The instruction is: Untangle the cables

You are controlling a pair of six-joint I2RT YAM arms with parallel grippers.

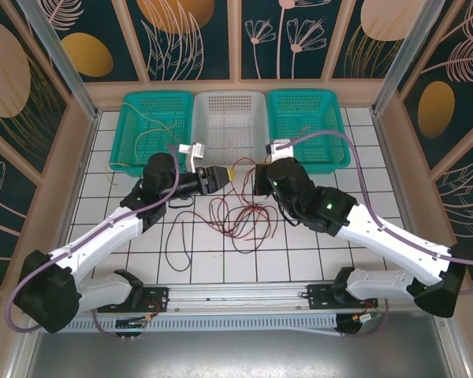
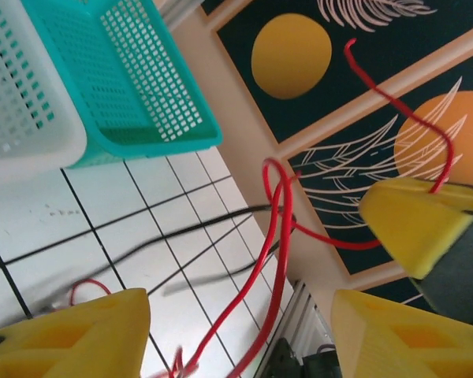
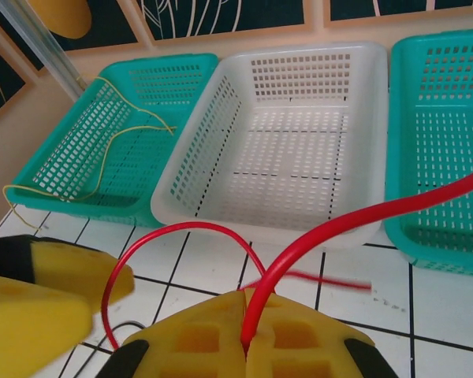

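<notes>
Cables [image 1: 244, 214], thin red and black wires, lie in a loose tangle on the white tiled counter [image 1: 363, 157] in the top external view, just on the arm-base side of both sets of jaws. The left jaws and right jaws point at each other, tips close together. Beyond them stands a row of slotted plastic baskets. A teal basket [image 1: 158, 95] left of the jaws holds a thin yellow cable [image 1: 154, 124]. A white basket [image 1: 230, 94] stands straight beyond them, and a second teal basket [image 1: 307, 93] stands to their right.

In the left wrist view, the left jaws stand apart, and their yellow pads [image 2: 79, 339] flank a red cable [image 2: 277, 260] that runs up between them; I cannot tell whether it touches either pad. A black cable [image 2: 142, 244] lies on the counter beyond. Up and to the right, a yellow pad of the right jaws [image 2: 418, 220] has the red cable running into it.

In the right wrist view, the right jaws are closed, and their yellow pads [image 3: 197, 339] pinch the red cable, which arches away to the right. A yellow pad of the left jaws [image 3: 47, 291] sits just to the left.
</notes>
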